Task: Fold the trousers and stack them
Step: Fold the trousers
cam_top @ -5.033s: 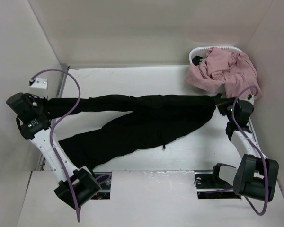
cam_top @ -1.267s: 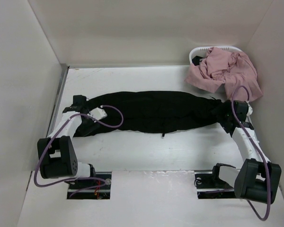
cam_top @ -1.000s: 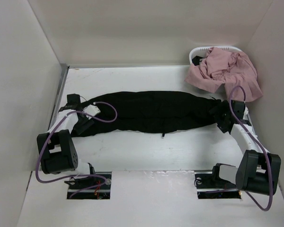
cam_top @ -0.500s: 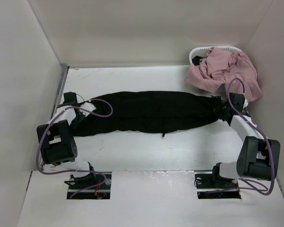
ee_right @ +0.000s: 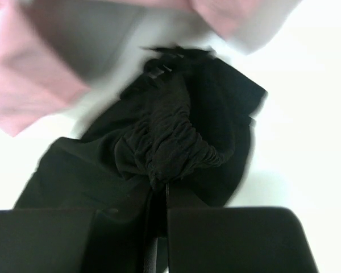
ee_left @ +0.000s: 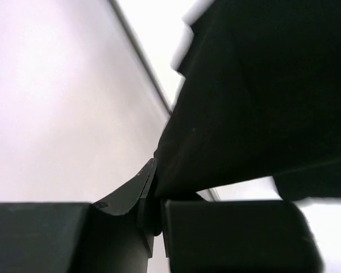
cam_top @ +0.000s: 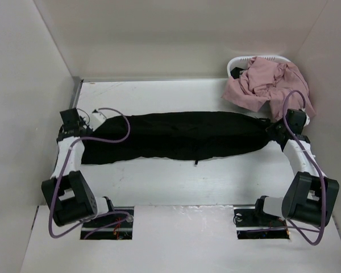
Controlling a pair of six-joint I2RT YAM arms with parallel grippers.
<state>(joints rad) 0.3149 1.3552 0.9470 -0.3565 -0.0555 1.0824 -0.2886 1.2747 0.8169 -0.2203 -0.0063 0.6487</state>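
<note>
White table (cam_top: 159,182) bears soft black trousers (cam_top: 176,135), pinched endwise by left tool (ee_left: 158,196) and right tool (ee_right: 158,190).

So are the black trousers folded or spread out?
Folded lengthwise: the trousers lie as one long flat strip, both legs together.

The trousers (cam_top: 176,135) are seen as soft, matt black cloth, finely puckered at the gathered waistband. The garment (cam_top: 270,85) is shown as crumpled, matt dusty-pink cloth. The basket (cam_top: 236,61) appears as smooth white plastic, and the table (cam_top: 216,176) as matt white.
</note>
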